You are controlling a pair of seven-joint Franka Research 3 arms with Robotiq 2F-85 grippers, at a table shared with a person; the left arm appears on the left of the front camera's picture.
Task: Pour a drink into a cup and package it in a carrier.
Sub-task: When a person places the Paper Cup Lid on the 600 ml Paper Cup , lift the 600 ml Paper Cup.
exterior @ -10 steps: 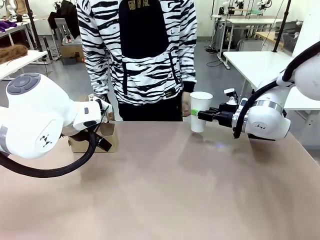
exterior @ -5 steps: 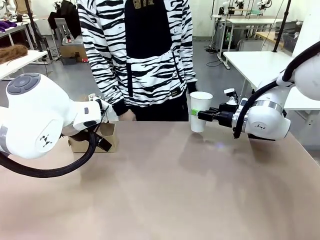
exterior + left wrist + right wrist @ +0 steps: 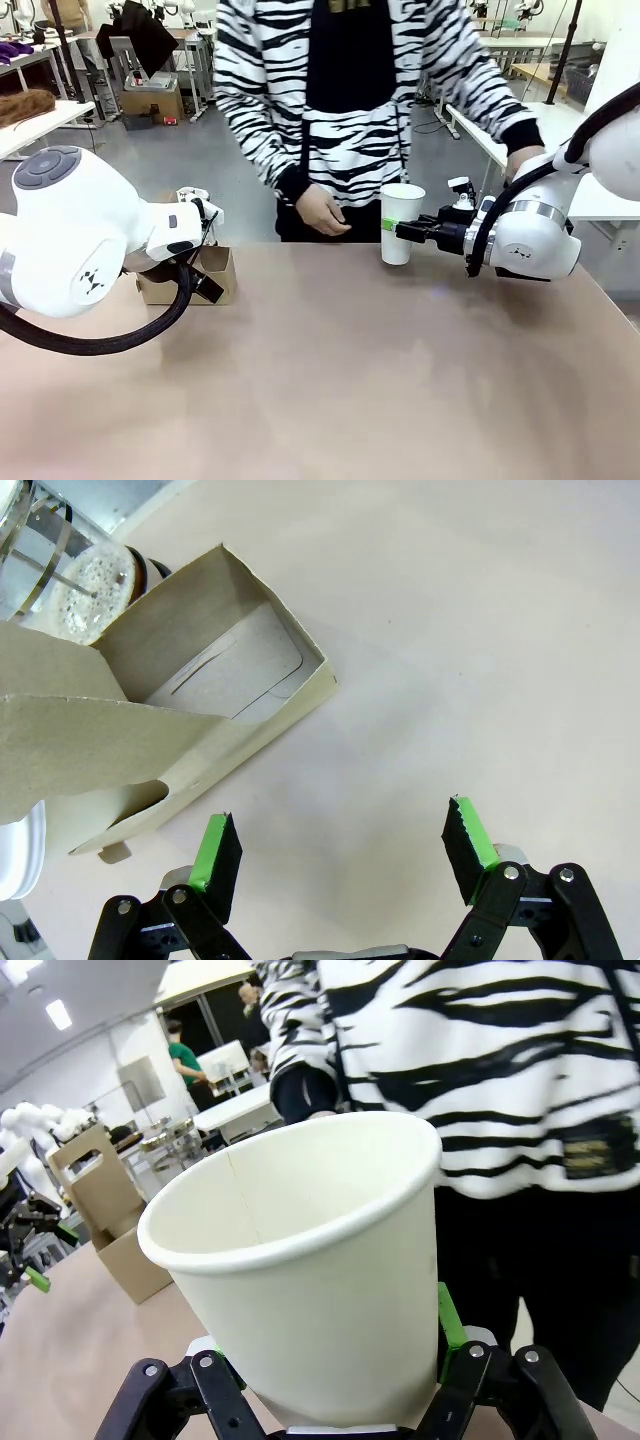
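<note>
Now | right end effector (image 3: 403,232) pinching cup (image 3: 402,205) | left end effector (image 3: 343,845) spread beside carrier (image 3: 60,740) | jug (image 3: 70,570) beyond it

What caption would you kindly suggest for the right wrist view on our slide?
Right end effector shut on the lidless white cup, facing a person in a striped top.

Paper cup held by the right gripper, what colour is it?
The paper cup in the right gripper is plain white, clearest in the right wrist view.
</note>
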